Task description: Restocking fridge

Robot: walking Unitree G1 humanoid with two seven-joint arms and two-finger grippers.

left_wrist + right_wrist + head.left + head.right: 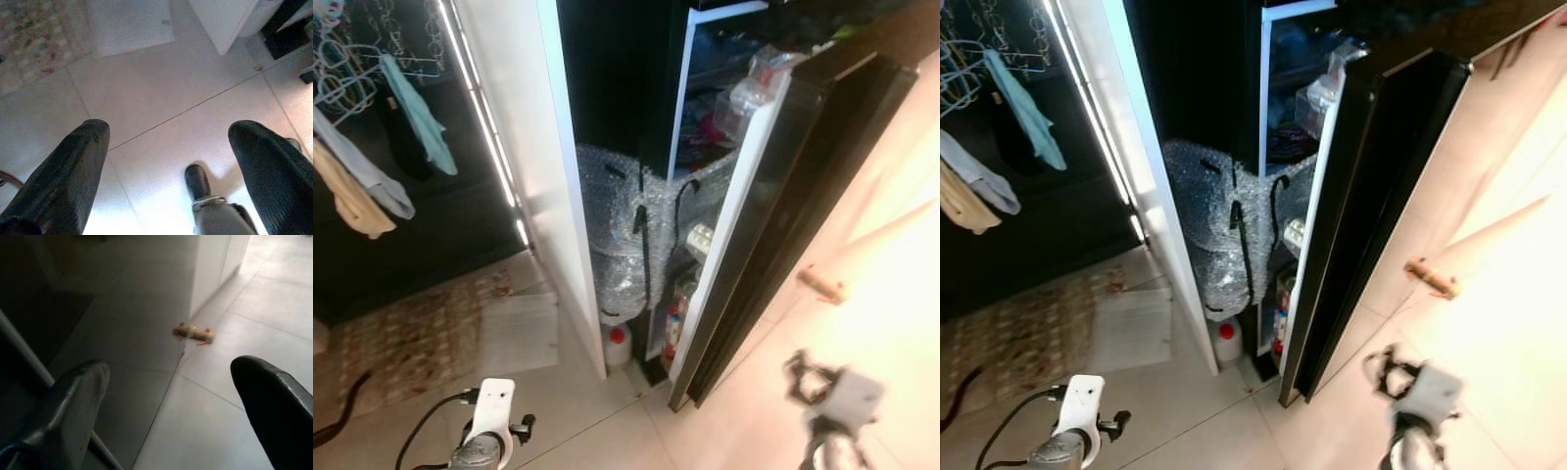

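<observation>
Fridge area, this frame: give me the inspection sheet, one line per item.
Surface: pale tiled floor, a patterned rug and a white mat on the robot's left.
Job's things: fridge door open, shelves stocked; nothing carried.
Clutter: bubble-wrapped bundle beside the fridge, a red-capped jug under it; small brown object on the floor.
Grippers: left tool open over the tiles; right tool open, well above the floor.
Cables: black cable by the left arm.
Surroundings: clothes on hangers at far left.
</observation>
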